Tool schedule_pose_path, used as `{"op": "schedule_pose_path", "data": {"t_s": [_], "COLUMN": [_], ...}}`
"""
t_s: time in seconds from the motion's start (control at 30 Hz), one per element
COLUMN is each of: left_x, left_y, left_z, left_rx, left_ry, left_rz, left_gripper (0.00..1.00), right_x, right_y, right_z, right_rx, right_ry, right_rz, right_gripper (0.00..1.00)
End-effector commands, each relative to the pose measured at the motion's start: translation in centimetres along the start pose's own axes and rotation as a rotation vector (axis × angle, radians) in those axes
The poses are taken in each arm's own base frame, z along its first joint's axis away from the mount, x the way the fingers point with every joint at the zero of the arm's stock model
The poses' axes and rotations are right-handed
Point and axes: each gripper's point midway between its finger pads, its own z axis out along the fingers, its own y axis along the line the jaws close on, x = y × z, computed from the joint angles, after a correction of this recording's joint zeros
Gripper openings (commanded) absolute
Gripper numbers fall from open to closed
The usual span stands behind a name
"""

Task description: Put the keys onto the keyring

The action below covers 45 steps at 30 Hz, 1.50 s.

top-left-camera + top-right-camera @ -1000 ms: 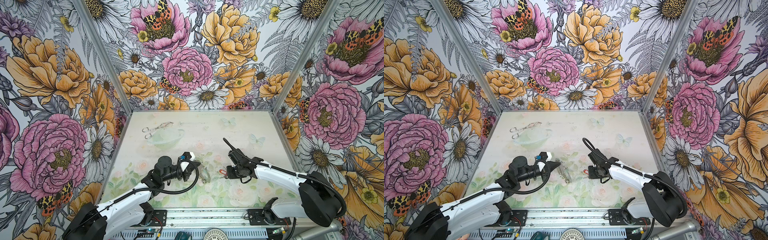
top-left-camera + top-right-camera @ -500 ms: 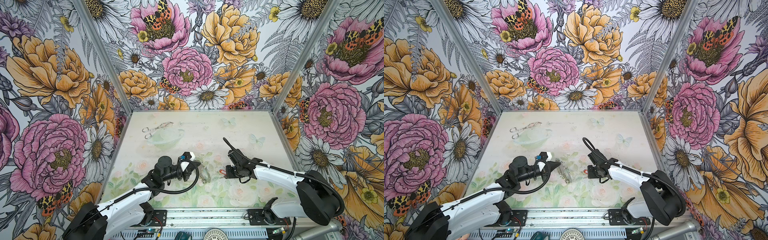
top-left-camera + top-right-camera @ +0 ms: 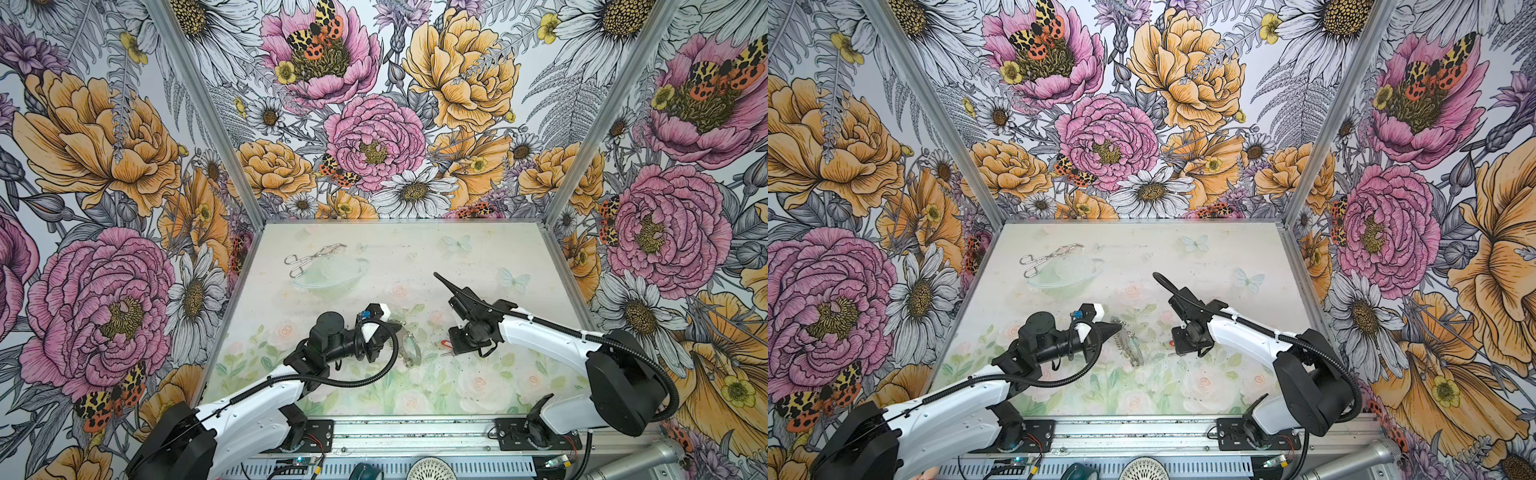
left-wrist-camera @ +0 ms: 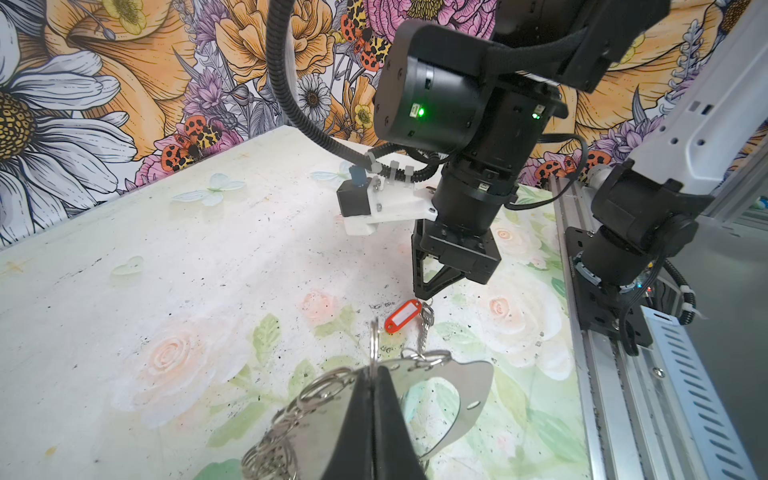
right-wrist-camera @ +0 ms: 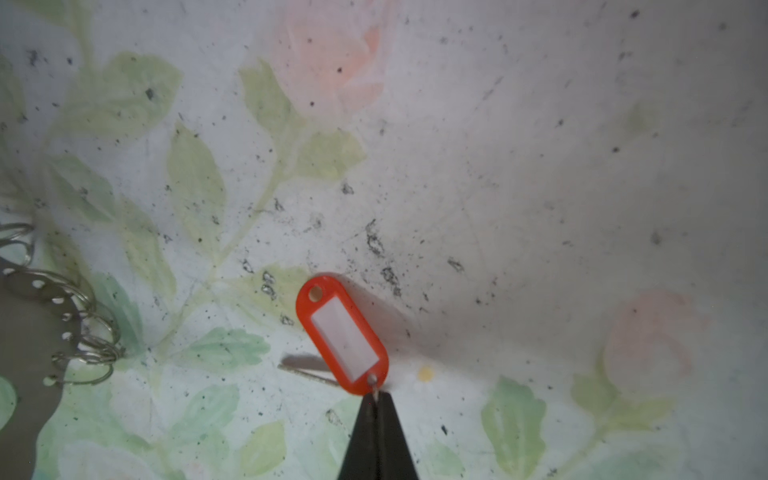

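The keyring (image 4: pixel 457 390), a flat grey metal hoop fringed with small silver rings, is held up tilted above the front middle of the table (image 3: pixel 478 257). It shows in both top views (image 3: pixel 409 349) (image 3: pixel 1130 345). My left gripper (image 4: pixel 376 374) is shut on its edge, with one small ring standing up between the tips. The keys (image 4: pixel 426 328) carry a red tag (image 5: pixel 341 332) with a white label. My right gripper (image 5: pixel 376 397) points straight down and is shut on the small ring joining tag and keys. In the right wrist view, the tag hides part of the keys. The keys sit just right of the keyring (image 5: pixel 29 332), apart from it.
Silver scissor-shaped tongs (image 3: pixel 312 259) lie on the table top, over a printed bowl (image 3: pixel 332 276) at the back left. The aluminium base rail (image 3: pixel 415 434) runs along the front edge. Flowered walls enclose the other three sides.
The right gripper's jaws have shut on the keys' small ring. Both arms have stayed almost where they were.
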Motion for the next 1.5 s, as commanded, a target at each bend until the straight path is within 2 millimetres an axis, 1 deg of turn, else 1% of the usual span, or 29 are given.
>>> {"op": "schedule_pose_path", "data": {"t_s": [0.0,0.2,0.3,0.5,0.63,0.77,0.93,1.03,1.2,1.33,1.47], "left_x": [-0.3,-0.2,-0.2,-0.3,-0.3,-0.2,-0.2,-0.3,-0.3,-0.3,-0.2], "left_y": [0.4,0.4,0.5,0.4,0.4,0.5,0.5,0.5,0.4,0.5,0.4], "left_z": [-0.1,-0.1,-0.1,-0.1,-0.2,-0.1,-0.1,-0.1,-0.2,-0.2,-0.1], "left_rx": [-0.017,-0.017,-0.019,-0.018,-0.019,-0.02,-0.019,-0.02,-0.019,-0.02,-0.018], "left_ry": [-0.018,-0.017,-0.017,-0.019,-0.02,-0.018,-0.017,-0.019,-0.02,-0.019,-0.019], "left_rz": [0.008,0.007,0.008,0.009,0.01,0.01,0.008,0.008,0.009,0.01,0.012], "left_gripper": [0.0,0.0,0.0,0.0,0.0,0.0,0.0,0.0,0.0,0.0,0.0], "right_x": [0.9,0.8,0.5,0.0,-0.5,-0.9,-1.5,-1.9,-2.5,-2.0,-1.3], "right_y": [-0.5,-0.4,-0.2,-0.5,-0.4,-0.4,-0.2,-0.1,0.1,-0.2,-0.5], "right_z": [-0.1,0.2,0.4,0.9,1.1,1.1,0.3,-0.4,-2.0,-2.3,-2.1], "right_rx": [0.065,0.128,0.136,0.176,0.181,0.192,0.176,0.158,0.097,0.059,0.026], "right_ry": [0.079,0.14,0.156,0.201,0.199,0.192,0.142,0.097,-0.045,-0.143,-0.219], "right_rz": [-0.074,-0.145,-0.167,-0.203,-0.215,-0.224,-0.218,-0.199,-0.127,-0.043,0.009], "right_gripper": [0.0,0.0,0.0,0.0,0.0,0.04,0.19,0.23,0.24,0.23,0.2]}}
